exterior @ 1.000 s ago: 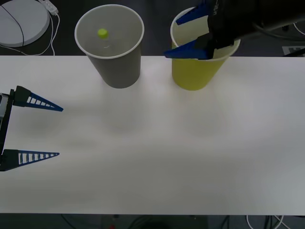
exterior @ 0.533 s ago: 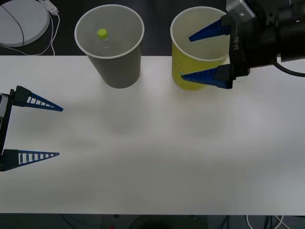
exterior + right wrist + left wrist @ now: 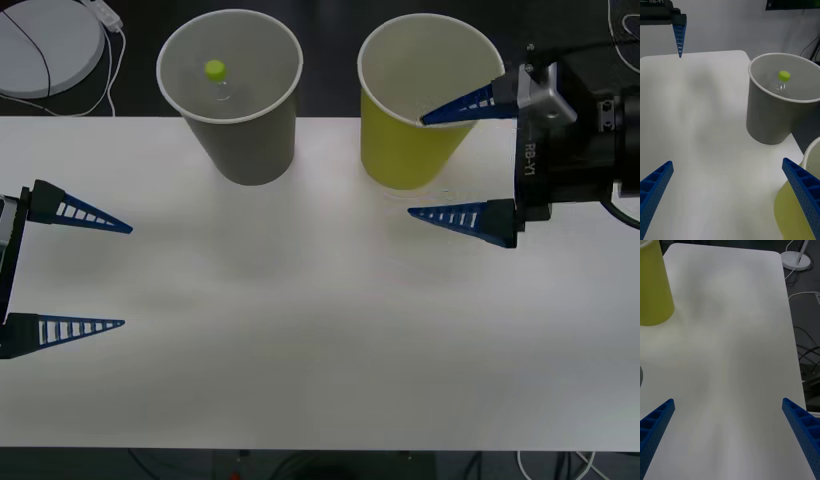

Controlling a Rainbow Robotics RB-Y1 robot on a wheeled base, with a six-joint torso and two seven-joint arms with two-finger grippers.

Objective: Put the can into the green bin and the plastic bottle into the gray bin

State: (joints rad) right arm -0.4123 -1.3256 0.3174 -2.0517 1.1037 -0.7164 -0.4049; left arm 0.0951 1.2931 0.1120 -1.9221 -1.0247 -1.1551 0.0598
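The gray bin (image 3: 245,140) stands at the table's back left, and the plastic bottle (image 3: 216,78) stands inside it, lime-green cap up. To its right is the green bin (image 3: 400,150); its inside shows pale, and the can is out of view. My right gripper (image 3: 416,167) is open just right of and in front of the green bin, with nothing between its fingers. The right wrist view shows the gray bin (image 3: 769,116), the plastic bottle (image 3: 781,79) in it, and the green bin (image 3: 793,204) close by. My left gripper (image 3: 126,276) waits open at the table's left edge.
The white table (image 3: 320,340) spreads bare in front of both bins. A white round base (image 3: 45,45) with a cable lies behind the table's back left corner. Cables (image 3: 805,348) run on the floor past the table's edge.
My right gripper has drawn back from over the green bin, moving right and toward the table's front, still open. The left arm has not moved.
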